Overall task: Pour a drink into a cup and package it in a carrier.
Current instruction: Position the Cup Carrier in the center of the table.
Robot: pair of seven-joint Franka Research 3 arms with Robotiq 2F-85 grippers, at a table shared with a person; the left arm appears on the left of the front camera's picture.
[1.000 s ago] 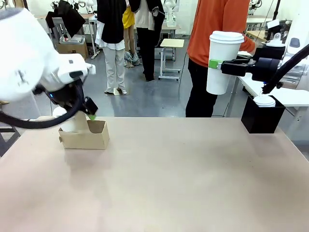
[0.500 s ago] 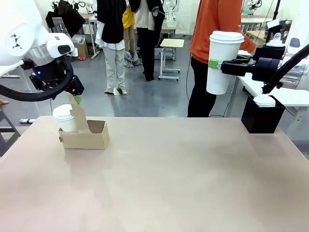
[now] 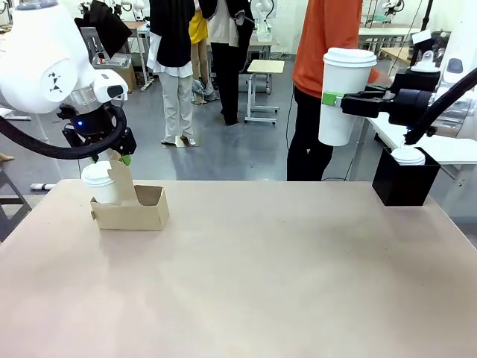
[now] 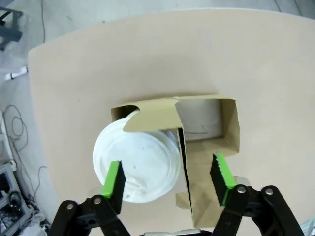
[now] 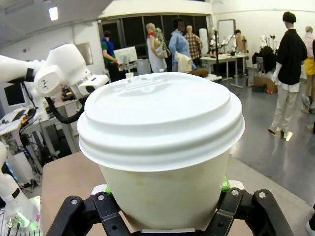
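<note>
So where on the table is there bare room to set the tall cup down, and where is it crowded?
Bare: the table's whole near half and the far middle between the carrier and the black box. Crowded: the far left, where the left end effector hangs over the carrier's short lidded cup; the carrier's other pocket is empty.

Matt brown cardboard on the carrier (image 3: 133, 214) at ten o'clock; the cup (image 3: 337, 112) at two o'clock is plain matt paper under a smooth plastic lid (image 5: 160, 115); tabletop (image 3: 261, 283) smooth, dull beige.
</note>
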